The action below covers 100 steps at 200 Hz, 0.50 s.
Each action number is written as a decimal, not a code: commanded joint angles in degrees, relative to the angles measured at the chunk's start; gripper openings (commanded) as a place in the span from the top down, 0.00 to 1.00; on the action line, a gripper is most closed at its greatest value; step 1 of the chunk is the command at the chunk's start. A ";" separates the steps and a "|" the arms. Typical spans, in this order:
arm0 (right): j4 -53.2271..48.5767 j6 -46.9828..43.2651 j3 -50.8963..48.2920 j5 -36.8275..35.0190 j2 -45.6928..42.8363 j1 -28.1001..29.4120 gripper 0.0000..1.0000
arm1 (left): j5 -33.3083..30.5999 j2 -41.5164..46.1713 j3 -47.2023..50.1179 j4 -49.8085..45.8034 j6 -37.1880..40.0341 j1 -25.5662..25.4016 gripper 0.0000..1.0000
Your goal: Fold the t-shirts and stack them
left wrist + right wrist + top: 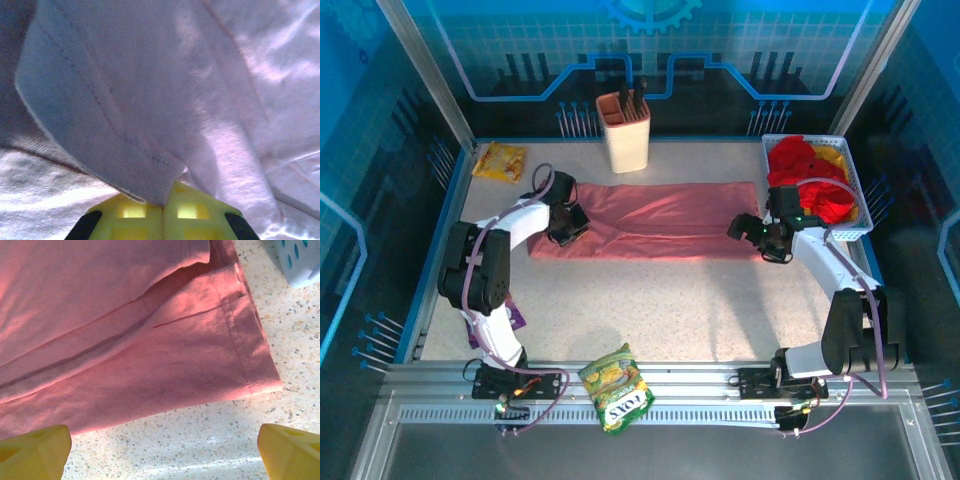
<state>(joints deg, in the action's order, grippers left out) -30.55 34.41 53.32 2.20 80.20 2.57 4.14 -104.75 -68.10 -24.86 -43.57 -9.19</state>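
While pinched at its left end by the left gripper, lying as a long folded band across the middle of the tabletop, nearer to the far edge than to the near one: the salmon-pink t-shirt. From the left wrist, yellow fingers pressed together on a stitched hem of that cloth, with more of the cloth draped close above them. At the right end of the band, the right gripper, with its fingers spread wide over bare tabletop just beside the hemmed corner and holding nothing. Heaped together in a white basket at the far right corner: the red t-shirt and the yellow t-shirt. Near the middle of the far edge, a beige holder with dark handles. At the far left corner, a yellow snack packet. At the near edge, between the arm bases, a green-yellow packet.
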 commanded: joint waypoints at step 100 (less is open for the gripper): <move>0.16 -0.83 -0.34 2.86 1.52 -0.98 0.04 | -1.76 -13.32 -27.26 -11.89 1.83 -1.73 0.98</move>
<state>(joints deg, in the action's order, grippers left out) -30.35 34.41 53.23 3.68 80.75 2.44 4.25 -114.50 -89.10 -32.38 -43.42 -9.78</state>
